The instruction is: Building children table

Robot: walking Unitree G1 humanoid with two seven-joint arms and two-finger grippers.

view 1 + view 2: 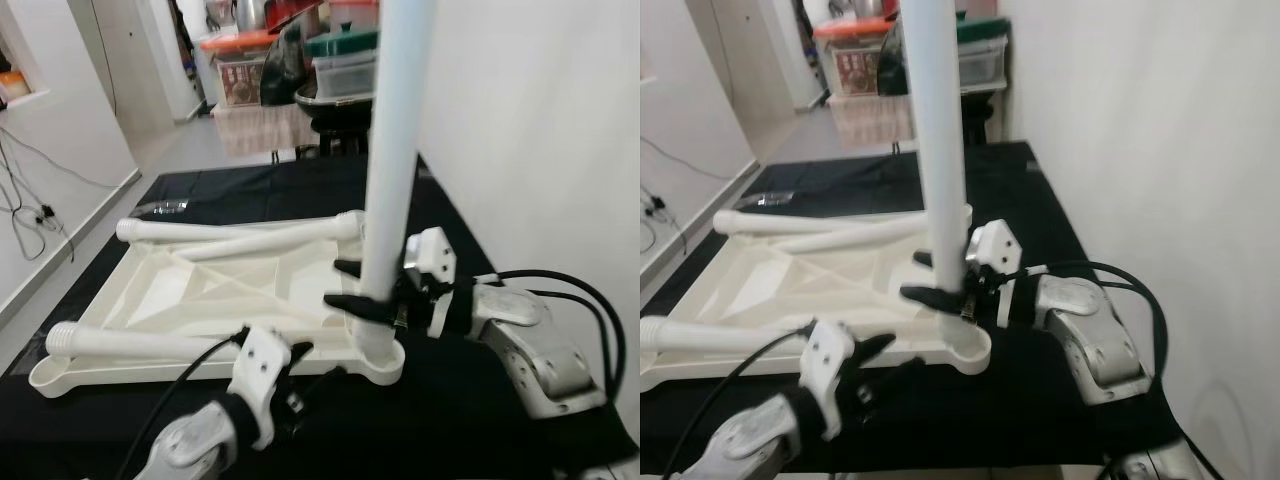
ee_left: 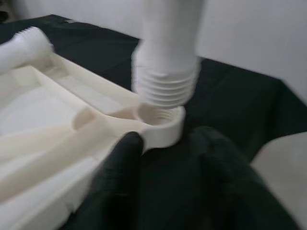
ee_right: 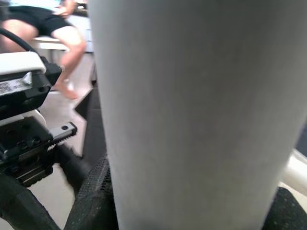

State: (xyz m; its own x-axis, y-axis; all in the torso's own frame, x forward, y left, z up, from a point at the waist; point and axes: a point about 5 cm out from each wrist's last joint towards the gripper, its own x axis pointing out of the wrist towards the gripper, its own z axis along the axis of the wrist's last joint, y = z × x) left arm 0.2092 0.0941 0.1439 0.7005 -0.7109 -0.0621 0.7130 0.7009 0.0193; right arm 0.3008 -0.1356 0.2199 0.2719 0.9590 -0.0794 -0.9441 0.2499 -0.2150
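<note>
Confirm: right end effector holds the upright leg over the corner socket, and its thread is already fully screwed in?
Not fully. The right end effector does hold the upright leg over the corner socket, but the left wrist view shows the thread exposed above the socket.

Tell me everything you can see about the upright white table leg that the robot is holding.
The upright white plastic table leg is a smooth round tube, standing nearly vertical and running out of the top of the head views. Its lower end carries ridged screw threads, hovering just above or barely entering the round threaded socket at the near right corner of the upside-down cream plastic tabletop. The right end effector clamps it low down with black fingers on either side. The left end effector moves beside the socket without touching the leg.
</note>
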